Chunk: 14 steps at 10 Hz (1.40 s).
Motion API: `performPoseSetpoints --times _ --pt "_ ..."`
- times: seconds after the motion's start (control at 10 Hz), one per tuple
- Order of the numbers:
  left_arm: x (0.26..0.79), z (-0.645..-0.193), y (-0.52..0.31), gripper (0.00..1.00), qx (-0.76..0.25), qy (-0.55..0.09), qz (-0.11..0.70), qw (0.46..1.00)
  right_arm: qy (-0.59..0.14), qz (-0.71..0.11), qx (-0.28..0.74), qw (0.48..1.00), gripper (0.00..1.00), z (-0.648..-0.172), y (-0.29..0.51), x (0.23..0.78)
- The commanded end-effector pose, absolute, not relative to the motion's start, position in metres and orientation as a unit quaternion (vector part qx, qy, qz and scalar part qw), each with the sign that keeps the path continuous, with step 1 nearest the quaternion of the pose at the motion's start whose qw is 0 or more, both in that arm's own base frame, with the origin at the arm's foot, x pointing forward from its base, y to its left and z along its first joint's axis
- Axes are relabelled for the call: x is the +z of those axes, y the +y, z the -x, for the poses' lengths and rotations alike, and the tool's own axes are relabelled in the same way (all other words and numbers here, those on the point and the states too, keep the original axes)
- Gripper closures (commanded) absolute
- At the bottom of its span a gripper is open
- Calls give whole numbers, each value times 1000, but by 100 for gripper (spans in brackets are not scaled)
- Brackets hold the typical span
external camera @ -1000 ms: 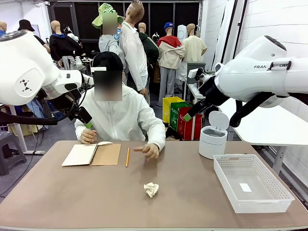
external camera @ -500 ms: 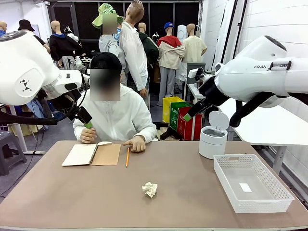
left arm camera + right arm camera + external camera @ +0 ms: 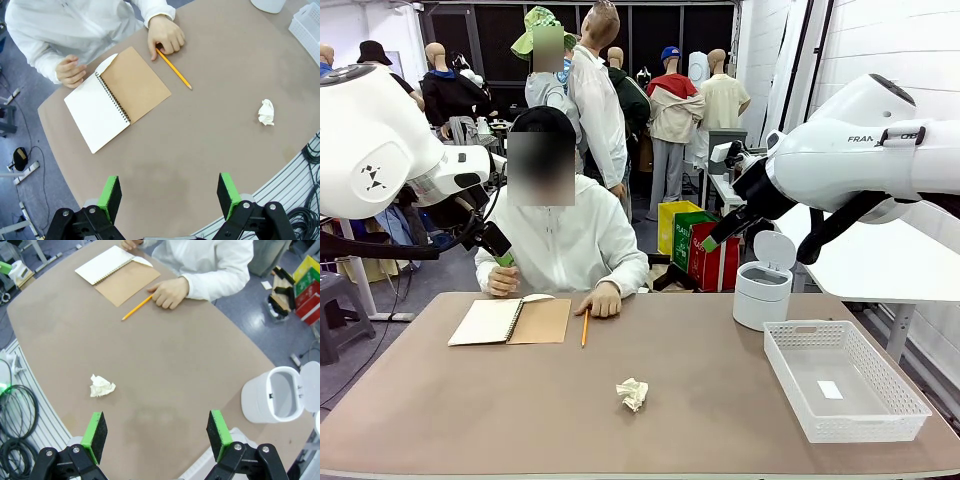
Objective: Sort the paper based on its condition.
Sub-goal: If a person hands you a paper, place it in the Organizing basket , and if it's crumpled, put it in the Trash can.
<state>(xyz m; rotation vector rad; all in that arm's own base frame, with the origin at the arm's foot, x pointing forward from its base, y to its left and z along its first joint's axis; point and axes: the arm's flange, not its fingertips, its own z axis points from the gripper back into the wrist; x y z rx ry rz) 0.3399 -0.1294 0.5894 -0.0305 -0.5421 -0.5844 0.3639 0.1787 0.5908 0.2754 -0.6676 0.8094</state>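
Front view. Toward the far left of the table (image 3: 440, 400), an open spiral notebook (image 3: 510, 321) with a brown cover. Just beside its right edge, a yellow pencil (image 3: 585, 326), with the person's hand (image 3: 601, 301) resting at the pencil's far end and the person's other hand (image 3: 503, 283) at the notebook's far edge. Well apart from the notebook, to its right and nearer the robot, the crumpled paper (image 3: 633, 393), a small white wad on bare table. Farther right of the notebook, a white bin (image 3: 762, 290) with its lid up and a white basket (image 3: 840, 385). Raised in the air over the notebook's far side, the left pincer (image 3: 503, 258). High up and far to the notebook's right, the right pincer (image 3: 712, 241).

Left wrist view. Spread wide with green pads well apart, the left pincer (image 3: 169, 196), gripping nothing. Beyond it the notebook, blank page up. Past the pencil and well apart from the notebook, the crumpled paper (image 3: 266, 112), touching nothing.

Right wrist view. Likewise wide open and empty, the right pincer (image 3: 156, 435). Alone on bare table and well apart from the notebook at the far edge, the crumpled paper (image 3: 102, 386). Between the two, nearer the notebook, the pencil.
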Motion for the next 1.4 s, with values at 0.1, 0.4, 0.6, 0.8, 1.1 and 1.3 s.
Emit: performPoseSetpoints --times 0.1,0.4,0.6,0.8,1.1,1.3 --pt "590 -340 -129 0 -286 -265 14 921 -313 -117 426 841 0 -360 208 584" --pt "590 -340 -129 0 -286 -265 14 921 -283 -93 488 820 0 -358 253 548" --pt "590 -340 -129 0 -286 -265 14 921 -264 -88 527 803 0 -354 275 518" --pt "590 -340 -129 0 -286 -265 14 921 -247 -94 553 790 0 -353 287 495" --pt "590 -340 -129 0 -286 -265 14 921 -223 -94 558 794 0 -348 286 487" --pt "590 -340 -129 0 -286 -265 14 921 -227 -91 551 798 0 -350 294 488"
